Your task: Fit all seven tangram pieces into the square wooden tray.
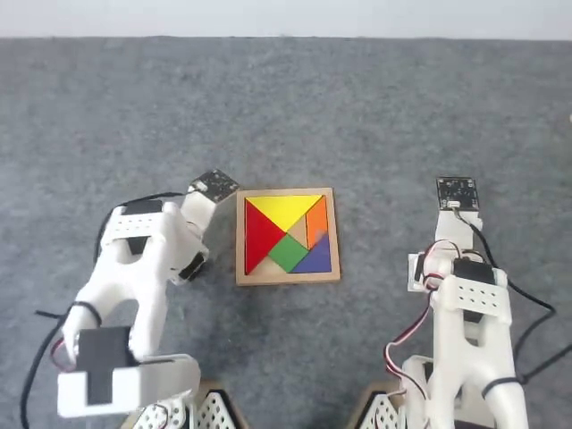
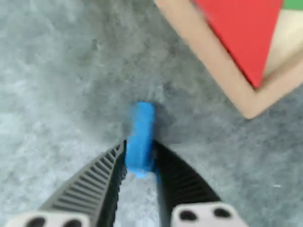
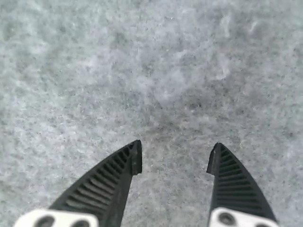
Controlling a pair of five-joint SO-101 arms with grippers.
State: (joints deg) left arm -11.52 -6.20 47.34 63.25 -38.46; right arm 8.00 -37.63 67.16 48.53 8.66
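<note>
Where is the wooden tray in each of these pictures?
High view: the wooden tray lies centred on the grey mat.
Left wrist view: a tray corner lies beyond the left claw gripping a blue piece.
Right wrist view: the right claw hangs over grey mat, aside from the tray.
Shared landmark: the red triangle.

A grey, felt-like covering (image 1: pixel 375 107) spreads over the whole table top; up close in the wrist views its nap looks mottled and fibrous, lighter in some patches and darker in others; a pale, plain strip (image 1: pixel 286 16) borders its far edge.
</note>
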